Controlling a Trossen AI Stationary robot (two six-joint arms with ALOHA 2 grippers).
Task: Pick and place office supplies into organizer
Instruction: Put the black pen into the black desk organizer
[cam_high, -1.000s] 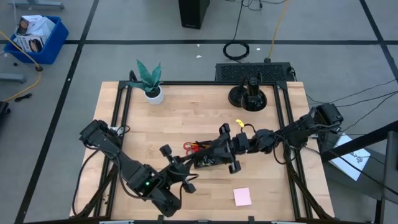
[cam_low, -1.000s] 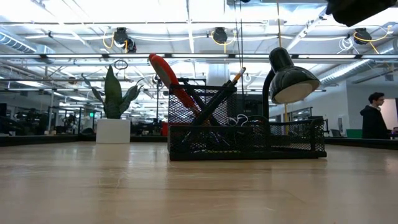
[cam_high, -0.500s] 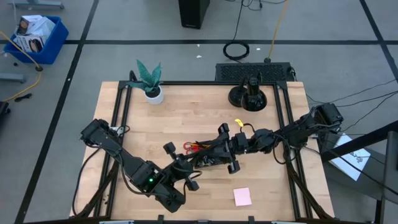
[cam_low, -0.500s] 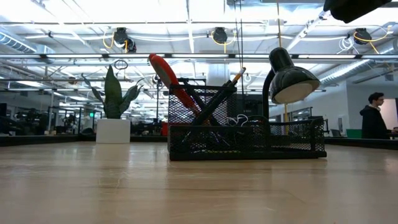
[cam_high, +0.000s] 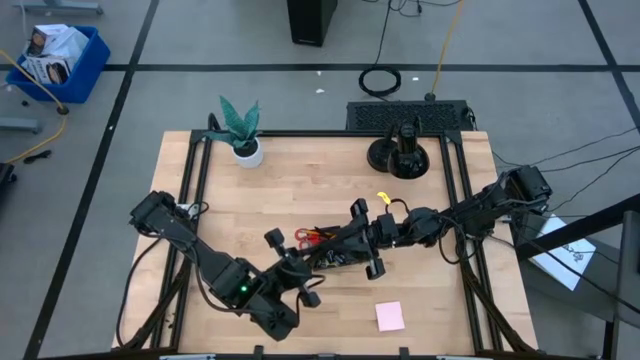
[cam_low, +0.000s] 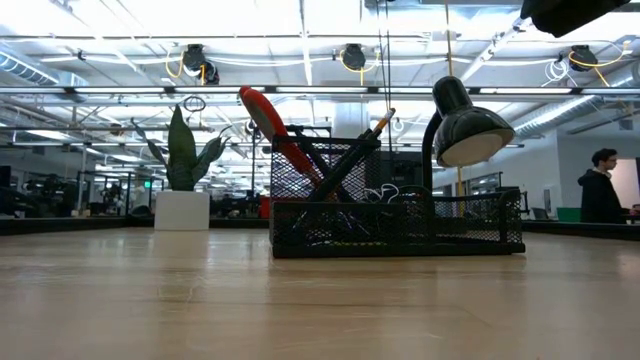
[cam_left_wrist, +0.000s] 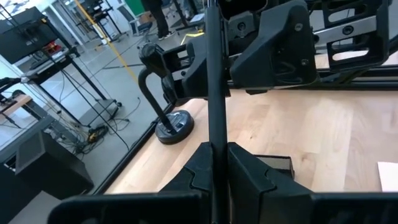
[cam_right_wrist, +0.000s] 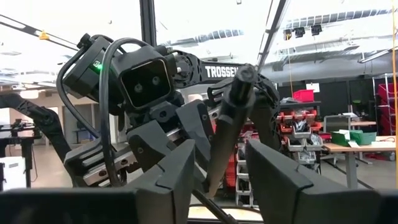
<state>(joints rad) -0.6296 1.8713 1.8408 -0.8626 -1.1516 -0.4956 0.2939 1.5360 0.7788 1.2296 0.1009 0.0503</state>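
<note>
The left wrist view shows the left gripper (cam_left_wrist: 217, 163) closed tight on a slim black pen (cam_left_wrist: 214, 74), whose long axis runs straight away from the fingers toward the right arm. In the right wrist view the right gripper (cam_right_wrist: 219, 171) stands partly open around the same pen (cam_right_wrist: 225, 127); its fingers (cam_right_wrist: 177, 171) do not touch it. In the low view, the black mesh organizer tray (cam_low: 480, 232) stands in the middle of the wooden table (cam_low: 150, 300). Its tall compartment holds red-handled scissors (cam_low: 270, 122) leaning left, handle up, and a thin orange pencil (cam_low: 377, 127) leaning right. Farther away stand a black desk lamp (cam_low: 465, 125) and a green plant in a white pot (cam_low: 183, 190). In the high view a pale pink sticky-note pad (cam_high: 390, 316) lies near the table's front edge.
</note>
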